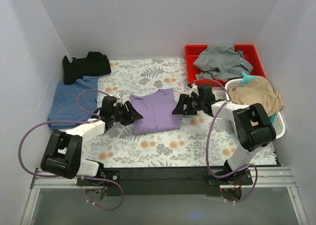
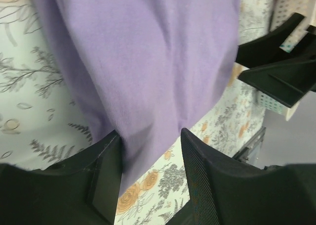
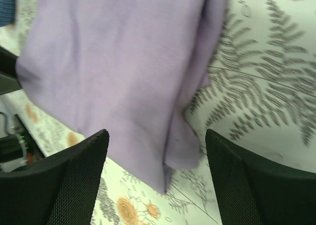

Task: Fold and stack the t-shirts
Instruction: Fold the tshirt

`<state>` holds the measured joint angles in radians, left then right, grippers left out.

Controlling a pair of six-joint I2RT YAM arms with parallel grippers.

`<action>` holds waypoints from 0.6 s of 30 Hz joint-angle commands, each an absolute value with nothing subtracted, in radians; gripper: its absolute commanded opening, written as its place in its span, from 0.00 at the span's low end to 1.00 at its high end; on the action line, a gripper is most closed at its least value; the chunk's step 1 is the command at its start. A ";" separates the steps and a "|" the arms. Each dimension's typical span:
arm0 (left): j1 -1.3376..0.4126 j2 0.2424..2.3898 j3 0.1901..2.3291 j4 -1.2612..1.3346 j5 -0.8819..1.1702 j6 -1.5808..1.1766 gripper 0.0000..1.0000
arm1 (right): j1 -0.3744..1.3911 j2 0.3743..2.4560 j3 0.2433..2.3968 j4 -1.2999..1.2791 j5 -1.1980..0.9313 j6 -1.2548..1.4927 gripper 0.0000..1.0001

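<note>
The lilac-purple t-shirt [image 1: 155, 111] lies folded in a rough rectangle mid-table. My left gripper [image 1: 135, 114] sits at its left edge, jaws apart; the cloth [image 2: 143, 52] brushes the left finger [image 2: 103, 165] and bare tablecloth shows in the gap, so the left gripper [image 2: 150, 136] holds nothing. At the shirt's right edge my right gripper [image 1: 177, 108] stands wide open. In its own view the right gripper [image 3: 157, 133] hovers over a loose folded corner of the purple shirt [image 3: 113, 57]. The blue checked t-shirt [image 1: 71, 101] lies at the left, and the black one [image 1: 86, 66] sits crumpled behind it.
A red bin [image 1: 192, 51] at the back right holds grey clothing. In front of it a white basket [image 1: 279, 128] carries tan and teal cloth. White walls close in the left, back and right sides. A floral tablecloth [image 1: 163, 146] covers the table.
</note>
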<state>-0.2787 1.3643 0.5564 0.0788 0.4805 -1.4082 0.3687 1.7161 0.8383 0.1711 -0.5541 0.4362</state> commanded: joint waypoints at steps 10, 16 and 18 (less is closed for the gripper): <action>-0.282 1.261 0.676 -0.117 0.330 -1.328 0.48 | 0.394 1.611 0.854 -0.031 -0.443 0.334 0.84; -0.282 1.276 0.693 -0.112 0.331 -1.324 0.48 | 0.455 1.646 0.874 -0.022 -0.451 0.337 0.80; -0.282 1.290 0.696 -0.109 0.336 -1.324 0.48 | 0.480 1.661 0.885 -0.015 -0.463 0.344 0.76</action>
